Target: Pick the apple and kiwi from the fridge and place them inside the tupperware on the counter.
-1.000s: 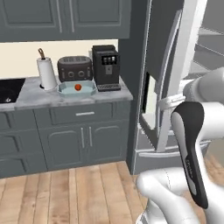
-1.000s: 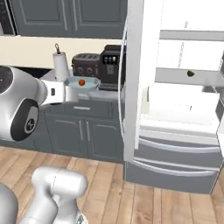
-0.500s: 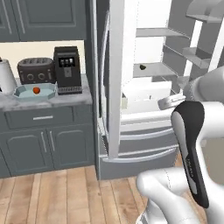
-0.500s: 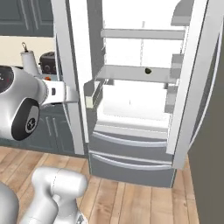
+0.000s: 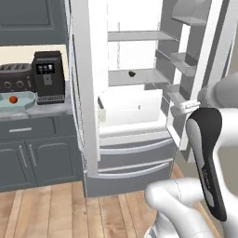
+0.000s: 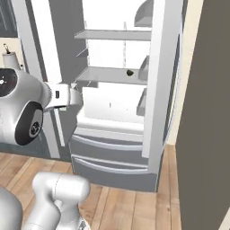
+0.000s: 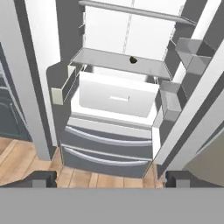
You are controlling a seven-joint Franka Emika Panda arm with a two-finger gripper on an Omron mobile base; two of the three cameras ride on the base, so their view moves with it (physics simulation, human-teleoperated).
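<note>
We face open fridge (image 5: 139, 116); end effector (image 7: 107, 179) spread, empty. We reach for kiwi (image 7: 133, 60) near shelf's back edge, clearing drawer (image 7: 116, 98).

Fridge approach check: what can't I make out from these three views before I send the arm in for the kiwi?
- Kiwi: a tiny dark blob on the fridge shelf in every view; shape and orientation unreadable.
- Tupperware: cut off by the left edge of the left base view; the apple sits inside.
- Gripper: only its tips rise at the hand view's bottom; they stand wide apart.
- Counter: only a strip shows, past the fridge door.
</note>
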